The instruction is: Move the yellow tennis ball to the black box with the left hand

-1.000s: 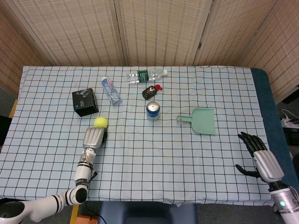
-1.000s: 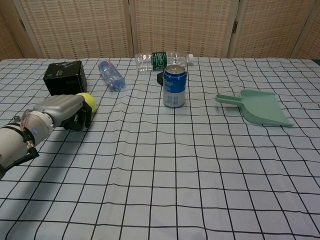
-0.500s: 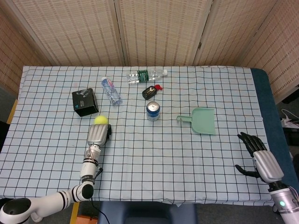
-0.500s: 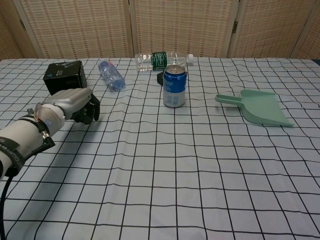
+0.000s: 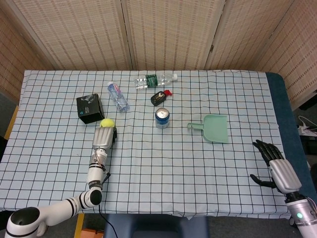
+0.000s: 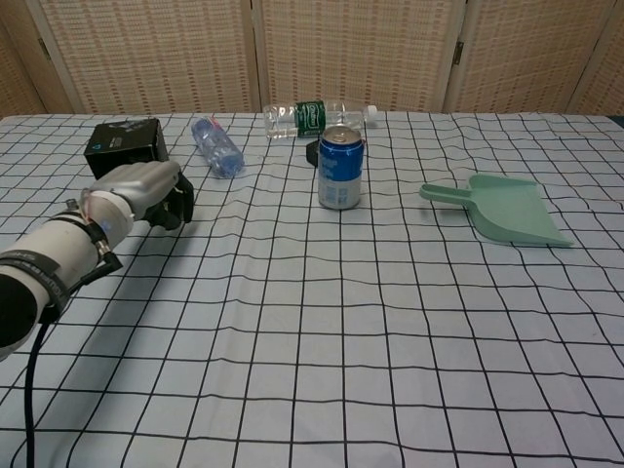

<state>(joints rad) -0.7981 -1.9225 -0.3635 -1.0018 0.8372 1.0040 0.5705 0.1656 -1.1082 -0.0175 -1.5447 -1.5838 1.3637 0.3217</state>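
Left hand curled around ball, which peeks out past its fingertips, just short of box. Keep grip firm, lift before crossing box edge, release on top.

Two views of one checked-cloth surface

The head view looks steeply down from above the near edge; the chest view sits low and close, facing the wicker screen.

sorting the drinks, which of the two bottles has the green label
The bottle lying crosswise at the far edge of the table, behind the blue can. The other bottle, nearer the black box, has no green on it.
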